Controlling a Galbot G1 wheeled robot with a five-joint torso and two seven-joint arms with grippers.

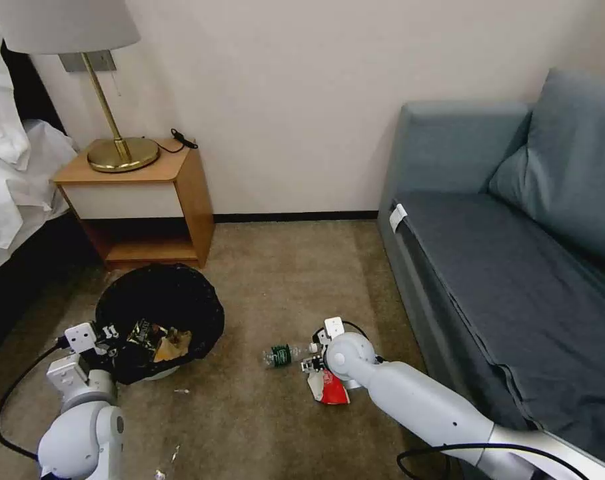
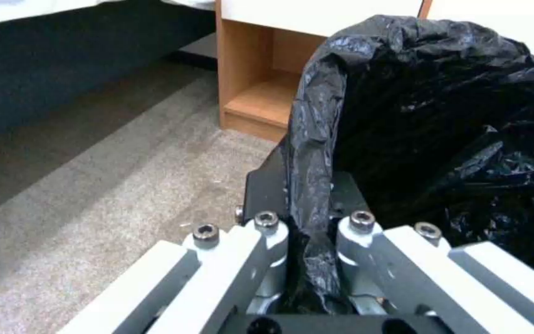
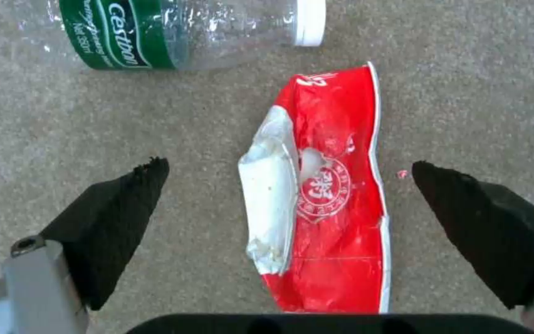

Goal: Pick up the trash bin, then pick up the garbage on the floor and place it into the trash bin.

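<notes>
The small round white plastic trash bin (image 1: 157, 375), lined with a crinkly black bag (image 2: 428, 120) folded over its rim, is held by the left claw (image 2: 307, 222), whose fingers are clamped on the bagged rim at the side nearest the robot. In the head view the bin is seen on the left, in front of the light wooden nightstand (image 1: 182, 193), above the brown carpet floor (image 1: 276, 280). A black-and-gold snack wrapper and a crumpled tan paper bag (image 1: 172, 343) are seen inside the bin.

The right claw (image 3: 285, 185) is spread wide open and is poised over the flattened red-and-white packet (image 3: 335, 195), with one black fingertip (image 3: 128, 204) on each side of it and apart from it. The packet is lying flat on the carpet. Just beside it, the small clear plastic bottle with a green label (image 3: 174, 28) is lying on its side, its white cap toward the packet. Both pieces are located between the bin and the grey-blue sofa (image 1: 516, 267).
</notes>
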